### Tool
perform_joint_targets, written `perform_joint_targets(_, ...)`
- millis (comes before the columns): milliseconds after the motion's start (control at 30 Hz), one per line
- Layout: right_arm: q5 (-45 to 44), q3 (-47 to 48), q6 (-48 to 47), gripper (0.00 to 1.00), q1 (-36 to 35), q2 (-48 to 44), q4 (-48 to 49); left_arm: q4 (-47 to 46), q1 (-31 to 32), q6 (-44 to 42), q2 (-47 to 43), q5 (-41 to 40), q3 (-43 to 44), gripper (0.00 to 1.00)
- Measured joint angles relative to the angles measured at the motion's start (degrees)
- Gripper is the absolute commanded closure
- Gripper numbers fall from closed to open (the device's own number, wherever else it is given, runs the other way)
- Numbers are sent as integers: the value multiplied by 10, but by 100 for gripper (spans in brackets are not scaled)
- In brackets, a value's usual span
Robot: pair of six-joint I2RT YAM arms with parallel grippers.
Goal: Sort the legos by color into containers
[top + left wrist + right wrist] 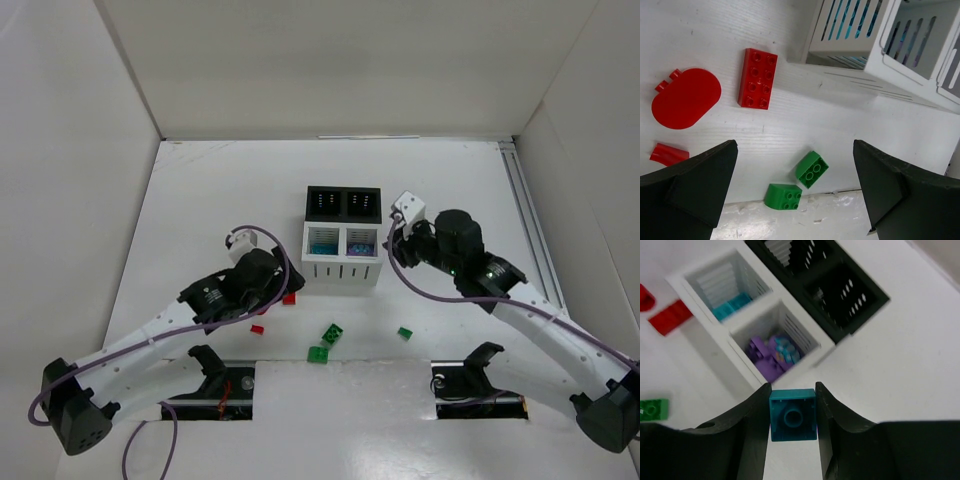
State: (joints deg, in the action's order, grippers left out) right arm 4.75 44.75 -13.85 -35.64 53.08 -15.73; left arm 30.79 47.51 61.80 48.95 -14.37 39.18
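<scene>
My right gripper (792, 399) is shut on a teal-blue lego brick (792, 416), held above the table just right of the white containers (340, 272). One white bin (715, 277) holds teal pieces, the other (812, 342) purple ones. The black containers (343, 190) stand behind them. My left gripper (794, 150) hangs open behind two green bricks (811, 169) (783, 196), with a red brick (758, 78), a red oval (686, 97) and a red curved piece (667, 153) to its left. In the top view the right gripper (392, 243) is beside the bins, and the left gripper (283, 283) is near the red brick (289, 298).
A third green brick (404, 333) lies alone in front of the bins, right of the green pair (331, 334). White walls enclose the table on three sides. A metal rail (527, 230) runs along the right edge.
</scene>
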Motion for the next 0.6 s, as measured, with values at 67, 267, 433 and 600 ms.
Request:
perform_joint_targets(67, 26, 41, -10, 72, -15, 28, 15, 1, -4, 9, 2, 8, -6, 0)
perform_joint_targets(267, 81, 165, -43, 67, -76, 185, 57, 6, -19, 57, 6, 28, -27, 0)
perform_joint_targets(433, 102, 205, -59, 64, -99, 290, 73, 30, -19, 105, -17, 27, -47, 0)
perform_joint_targets(600, 103, 211, -64, 35, -100, 357, 71, 52, -19, 141, -50, 13, -56, 0)
